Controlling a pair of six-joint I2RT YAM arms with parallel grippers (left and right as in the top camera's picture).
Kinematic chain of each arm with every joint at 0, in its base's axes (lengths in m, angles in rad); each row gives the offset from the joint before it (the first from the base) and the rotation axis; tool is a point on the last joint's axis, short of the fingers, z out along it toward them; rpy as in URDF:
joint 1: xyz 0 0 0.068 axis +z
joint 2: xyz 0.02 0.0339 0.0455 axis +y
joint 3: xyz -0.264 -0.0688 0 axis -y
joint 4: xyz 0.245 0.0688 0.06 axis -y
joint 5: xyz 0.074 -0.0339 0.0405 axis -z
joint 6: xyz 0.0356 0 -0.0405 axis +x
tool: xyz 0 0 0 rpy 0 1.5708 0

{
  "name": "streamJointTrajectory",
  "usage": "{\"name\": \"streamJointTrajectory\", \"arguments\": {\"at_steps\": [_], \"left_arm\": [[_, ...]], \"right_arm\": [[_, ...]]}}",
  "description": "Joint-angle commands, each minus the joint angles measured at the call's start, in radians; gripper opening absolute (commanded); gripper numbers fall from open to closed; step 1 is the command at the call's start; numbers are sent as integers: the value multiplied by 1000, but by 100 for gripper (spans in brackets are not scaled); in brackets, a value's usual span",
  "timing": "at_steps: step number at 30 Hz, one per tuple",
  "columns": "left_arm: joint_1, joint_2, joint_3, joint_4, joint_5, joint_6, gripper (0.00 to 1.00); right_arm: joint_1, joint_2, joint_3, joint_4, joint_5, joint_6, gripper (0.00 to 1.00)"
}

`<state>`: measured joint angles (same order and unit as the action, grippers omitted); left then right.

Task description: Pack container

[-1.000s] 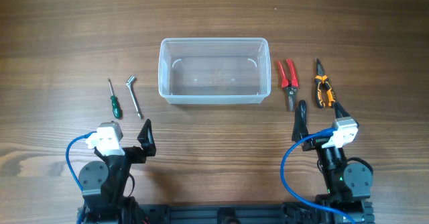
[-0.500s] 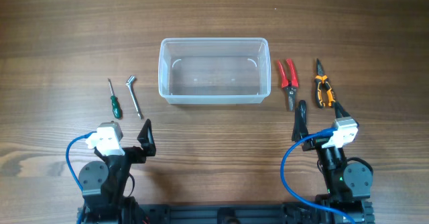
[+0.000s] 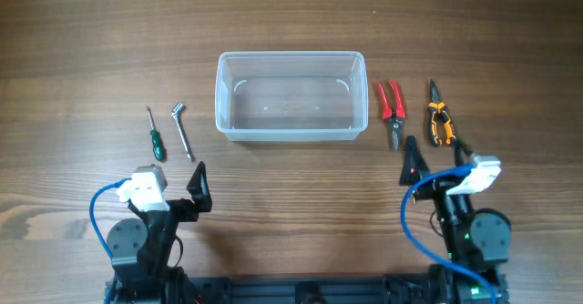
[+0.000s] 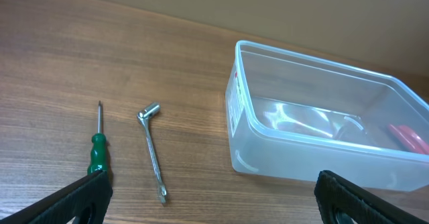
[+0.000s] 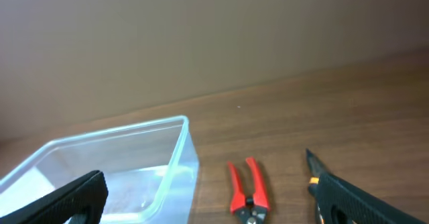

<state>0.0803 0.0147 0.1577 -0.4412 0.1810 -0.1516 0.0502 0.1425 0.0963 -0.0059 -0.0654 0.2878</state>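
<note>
We take this for a workshop-style test bench: wood-grain table, red-handled pliers right of the container, green screwdriver left.

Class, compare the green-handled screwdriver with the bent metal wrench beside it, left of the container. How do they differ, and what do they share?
The screwdriver has a green handle; the wrench is bare metal throughout. The screwdriver is straight, while the wrench bends at its far end into a short head. The wrench lies nearer the container, the screwdriver farther left. Both are slim and lie flat on the table, outside the container.
</note>
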Motion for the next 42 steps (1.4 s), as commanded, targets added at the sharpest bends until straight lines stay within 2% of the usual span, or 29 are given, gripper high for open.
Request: {"name": "streamJointTrajectory", "arguments": {"at_steps": [1,3,6,10,12,14,16,22,28,30,33,38,42], "left_arm": [[-6,-8,-10,1,1,16,100],[-6,-8,-10,1,1,16,100],[-6,-8,-10,1,1,16,100],[-6,-8,-10,1,1,16,100],[-6,-8,-10,1,1,16,100],[-6,-8,-10,1,1,16,100],[-6,-8,-10,1,1,16,100],[-6,-8,-10,1,1,16,100],[-6,-8,-10,1,1,16,100],[-6,-8,-10,1,1,16,100],[-6,-8,-10,1,1,16,100],[-6,-8,-10,1,1,16,100],[-6,-8,-10,1,1,16,100]], "right_arm": [[-3,216,207,-44,58,26,100],[-3,412,364,-154,31,9,100],[-3,727,634,-389,-37,-116,100],[-3,1165,1072,-863,-21,-333,100],[-3,1308,1214,-975,-20,-393,100],[-3,1408,1291,-1006,-22,-385,100],[-3,1450,1293,-1011,-21,-352,100],[-3,1487,1293,-1003,-13,-406,99],[-3,1574,1294,-988,24,-396,63],[-3,1615,1296,-988,24,-391,63],[-3,1692,1329,-1006,24,-389,58],[-3,1802,1511,-1101,25,-386,57],[-3,1833,1640,-1141,24,-382,50]]}}
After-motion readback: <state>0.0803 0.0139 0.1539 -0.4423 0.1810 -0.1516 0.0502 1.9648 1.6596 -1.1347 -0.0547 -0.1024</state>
